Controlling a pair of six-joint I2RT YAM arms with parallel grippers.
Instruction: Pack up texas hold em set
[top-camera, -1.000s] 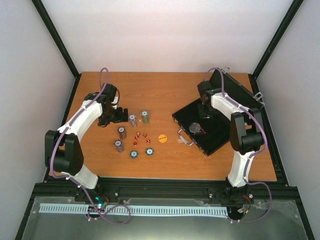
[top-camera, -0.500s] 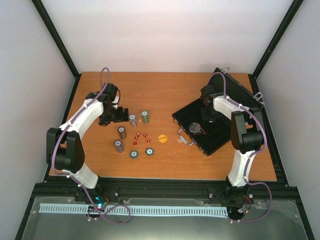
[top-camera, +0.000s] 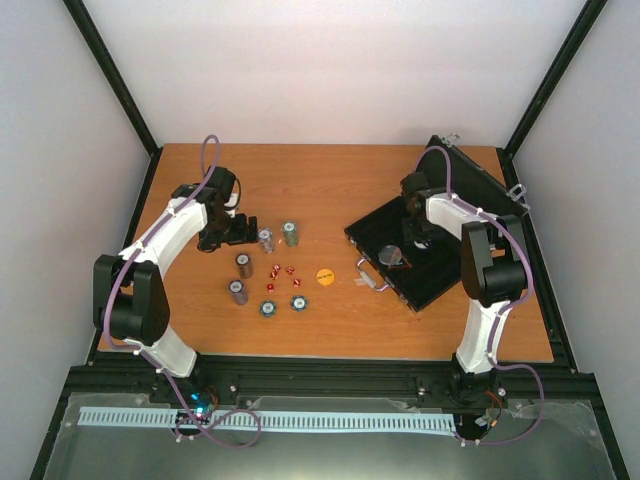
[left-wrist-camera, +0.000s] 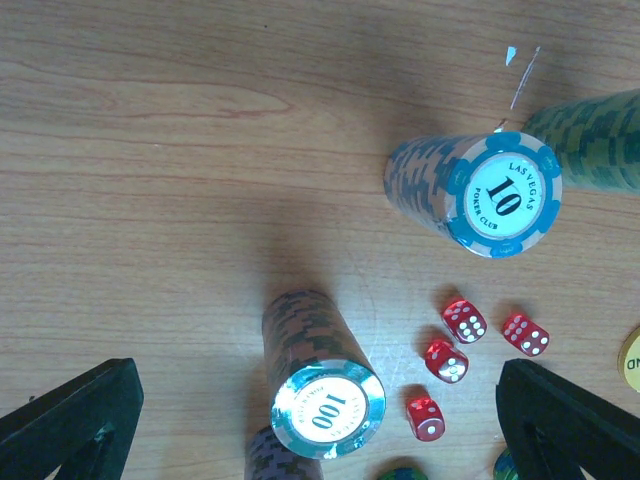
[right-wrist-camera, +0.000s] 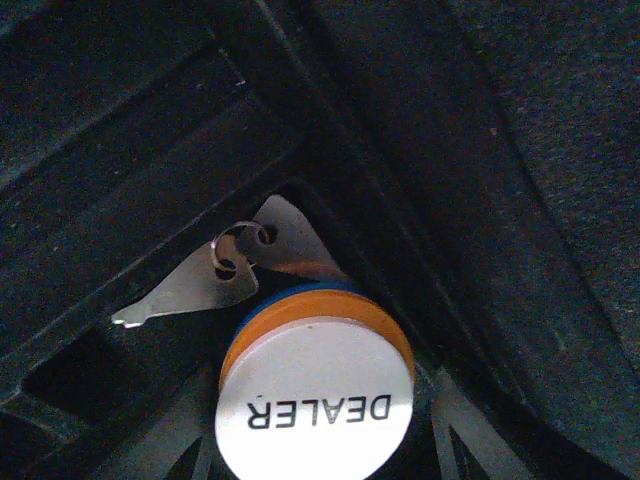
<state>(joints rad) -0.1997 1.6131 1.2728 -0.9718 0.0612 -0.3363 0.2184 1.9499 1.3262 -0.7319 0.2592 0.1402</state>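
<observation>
The left claw (top-camera: 240, 232) stands wide open, low over the left half of the table (top-camera: 330, 190). Its jaws straddle the chip stacks (left-wrist-camera: 320, 375) and red dice (left-wrist-camera: 465, 320) and touch none of them. The right claw (top-camera: 415, 242) hangs inside the open black case (top-camera: 440, 285) on the right, over the white DEALER disc (right-wrist-camera: 315, 405). Whether it grips the disc cannot be told.

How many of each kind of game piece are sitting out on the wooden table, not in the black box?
Tall chip piles: 4
Flat chips: 2
Red dice: 5
Yellow disc: 1
Total: 12
</observation>
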